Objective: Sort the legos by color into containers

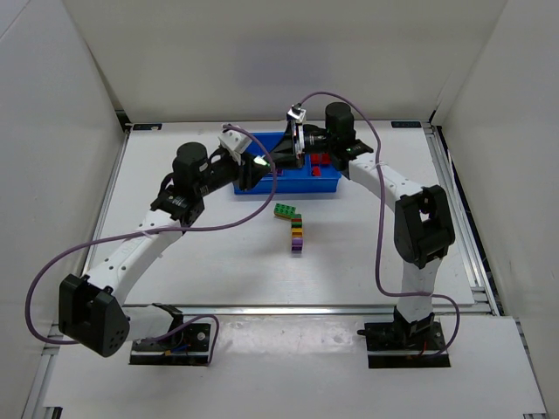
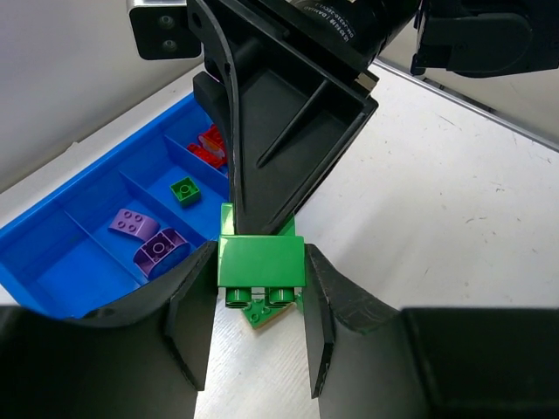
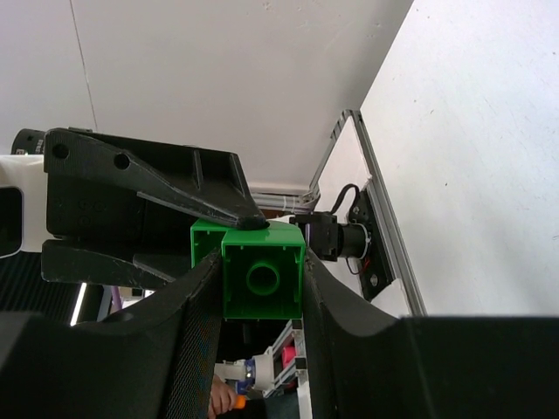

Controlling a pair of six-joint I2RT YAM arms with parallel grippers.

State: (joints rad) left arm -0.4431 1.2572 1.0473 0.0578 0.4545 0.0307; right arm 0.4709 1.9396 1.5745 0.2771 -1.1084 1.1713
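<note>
Clamping one green lego from opposite sides, the left gripper and right gripper meet by the blue tray. Remaining loose legos lie together on the bench.

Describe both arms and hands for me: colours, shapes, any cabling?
Left arm and right arm: white links, bulky black joint housings, each with a looping purple cable. Left hand and right hand: matte black, two broad flat fingers.
</note>
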